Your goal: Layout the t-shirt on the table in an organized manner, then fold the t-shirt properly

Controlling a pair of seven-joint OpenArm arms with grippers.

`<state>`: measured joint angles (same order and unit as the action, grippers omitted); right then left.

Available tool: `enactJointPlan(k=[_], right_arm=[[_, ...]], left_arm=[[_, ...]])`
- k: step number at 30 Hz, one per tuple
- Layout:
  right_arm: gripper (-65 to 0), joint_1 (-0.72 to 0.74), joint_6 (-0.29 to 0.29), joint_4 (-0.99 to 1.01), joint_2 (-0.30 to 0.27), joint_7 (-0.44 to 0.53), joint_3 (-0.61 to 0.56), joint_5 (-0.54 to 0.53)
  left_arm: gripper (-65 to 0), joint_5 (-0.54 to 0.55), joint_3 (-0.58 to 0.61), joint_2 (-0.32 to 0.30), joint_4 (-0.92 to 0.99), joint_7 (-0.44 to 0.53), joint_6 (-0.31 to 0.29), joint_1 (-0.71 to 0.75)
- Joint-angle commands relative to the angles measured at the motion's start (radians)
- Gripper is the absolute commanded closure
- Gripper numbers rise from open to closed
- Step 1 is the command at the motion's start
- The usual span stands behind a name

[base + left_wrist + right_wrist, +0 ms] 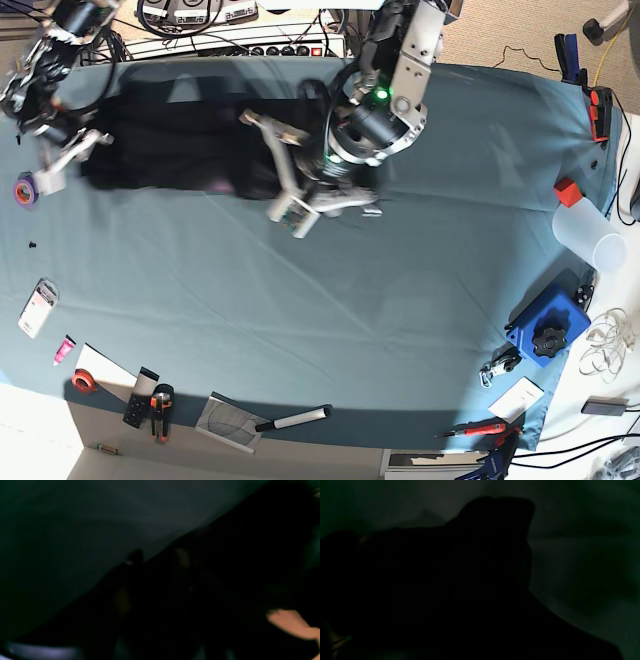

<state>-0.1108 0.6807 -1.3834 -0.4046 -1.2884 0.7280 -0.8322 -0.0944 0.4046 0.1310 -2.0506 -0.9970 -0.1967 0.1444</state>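
Observation:
The black t-shirt (180, 140) lies spread in a long band at the back left of the teal table (350, 320). My left gripper (292, 210) hangs over the shirt's right end. My right gripper (62, 160) is at the shirt's left end. Both wrist views are very dark. The left wrist view shows black cloth (225, 567) with an orange patch of print (292, 622) over the table (75, 517). The right wrist view shows black cloth (445, 580) close up over the table (582, 555). The jaws do not show clearly in any view.
A purple tape roll (25, 188) lies just left of my right gripper. A power strip (250, 45) runs along the back edge. A red block (568, 190), clear cup (590, 235) and blue box (548, 325) stand at the right. Tools (160, 405) and an orange tape roll (84, 380) lie along the front edge.

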Motion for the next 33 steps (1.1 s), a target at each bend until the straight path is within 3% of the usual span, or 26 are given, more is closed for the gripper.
enactJointPlan(k=[1,4,9,14,18,24,33], right_arm=[[0.0,0.039,-0.002,-0.027,-0.041,0.041,0.018,0.028],[0.0,0.12,-0.021,-0.033,-0.068,0.087,0.041,0.132],[0.0,0.225,-0.046,-0.061,-0.094,0.092,0.046,0.202],[0.0,0.221,-0.079,-0.206,-0.076,0.058,0.043,0.253],[0.0,0.194,-0.078,-0.403,-0.001,-0.013,0.043,0.283],[0.0,0.091,-0.079,-0.631,0.101,-0.059,-0.04,0.131],[0.0,-0.01,-0.074,-0.717,0.192,-0.063,-0.353,0.137]], left_arm=[[-10.7,-0.042,0.005,0.015,-0.017,0.017,0.0,-0.008],[0.0,-0.166,0.005,-0.002,-0.017,0.032,0.09,-0.009],[0.0,-0.306,0.002,-0.089,-0.017,0.039,0.219,-0.009],[0.0,-0.295,-0.113,-0.161,-0.017,0.031,0.28,-0.008],[0.0,-0.154,-0.311,-0.181,-0.015,0.041,0.264,-0.009],[0.0,0.119,-0.516,-0.182,-0.015,0.055,0.143,-0.008],[0.0,0.151,-0.535,-0.182,-0.015,0.055,0.143,-0.008]])
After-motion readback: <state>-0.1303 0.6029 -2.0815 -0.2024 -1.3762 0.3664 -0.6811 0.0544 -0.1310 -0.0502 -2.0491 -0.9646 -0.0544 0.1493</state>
